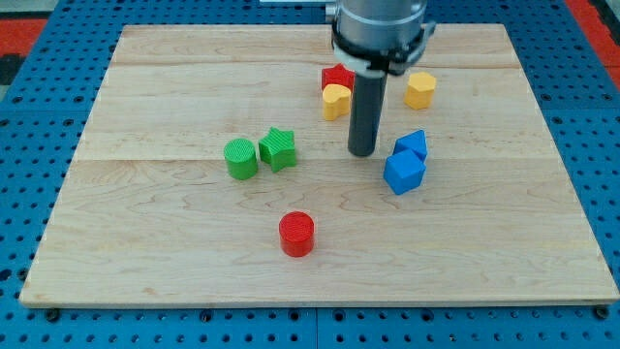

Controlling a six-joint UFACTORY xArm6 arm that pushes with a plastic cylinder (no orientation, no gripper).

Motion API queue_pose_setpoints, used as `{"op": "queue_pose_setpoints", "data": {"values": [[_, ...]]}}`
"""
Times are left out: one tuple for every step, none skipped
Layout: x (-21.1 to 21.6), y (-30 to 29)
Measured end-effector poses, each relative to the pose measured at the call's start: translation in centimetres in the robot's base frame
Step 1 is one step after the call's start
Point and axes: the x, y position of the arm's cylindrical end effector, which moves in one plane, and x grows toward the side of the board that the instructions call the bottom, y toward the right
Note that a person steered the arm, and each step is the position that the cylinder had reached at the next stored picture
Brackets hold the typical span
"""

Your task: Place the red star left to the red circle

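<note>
My tip [361, 152] is seen on the table [145, 252], just left of two touching blue blocks [404, 172] [412, 144] and below the red star [338, 77]. No hand is fitted, so nothing is held. The red star is pressed against a yellow block [335, 101] near the view's top, well apart from the red circle [296, 234] lower down.

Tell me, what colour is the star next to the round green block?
Green. The green star shows clearly in the camera view, near the board's middle.

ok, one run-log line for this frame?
tip: left of blue blocks, touching nothing | red star: top, behind yellow block | red circle: bottom centre | star unplaced
</note>
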Motion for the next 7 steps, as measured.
{"op": "queue_pose_setpoints", "data": {"values": [[-5.3,3.3],[-9.3,1.9],[-9.9,-3.6],[-9.7,-11.3],[-12.0,-13.2],[-14.8,-13.9],[-11.6,-20.0]]}}
